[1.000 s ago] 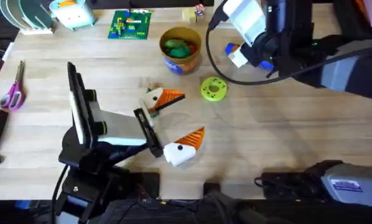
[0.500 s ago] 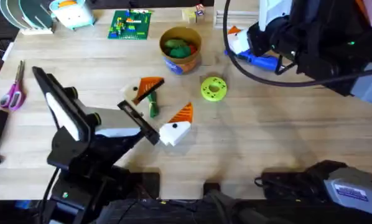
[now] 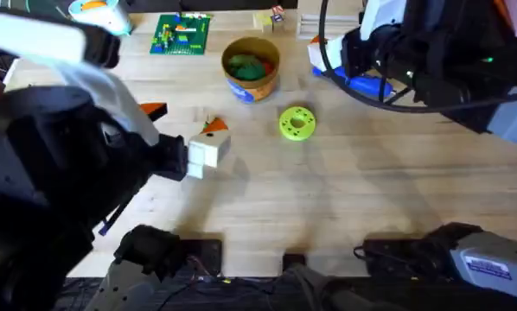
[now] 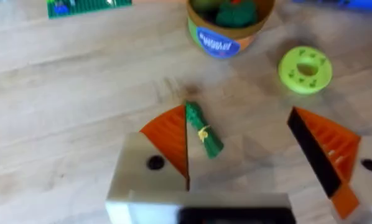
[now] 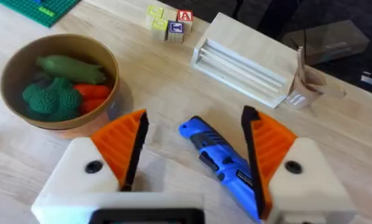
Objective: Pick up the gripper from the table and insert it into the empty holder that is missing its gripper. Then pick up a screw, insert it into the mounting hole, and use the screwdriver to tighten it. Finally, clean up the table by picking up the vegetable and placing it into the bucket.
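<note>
Left claw (image 4: 248,155) spread wide above the vegetable (image 4: 203,130); right claw (image 5: 195,155) spread astride the screwdriver (image 5: 226,167). Risked nudging the slim vegetable sideways along the table (image 4: 61,112) on closing.

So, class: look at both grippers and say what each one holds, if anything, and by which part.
Nothing is held. The left gripper is open above the vegetable, which lies on the table. The right gripper is open around the screwdriver, not clamping it.
</note>
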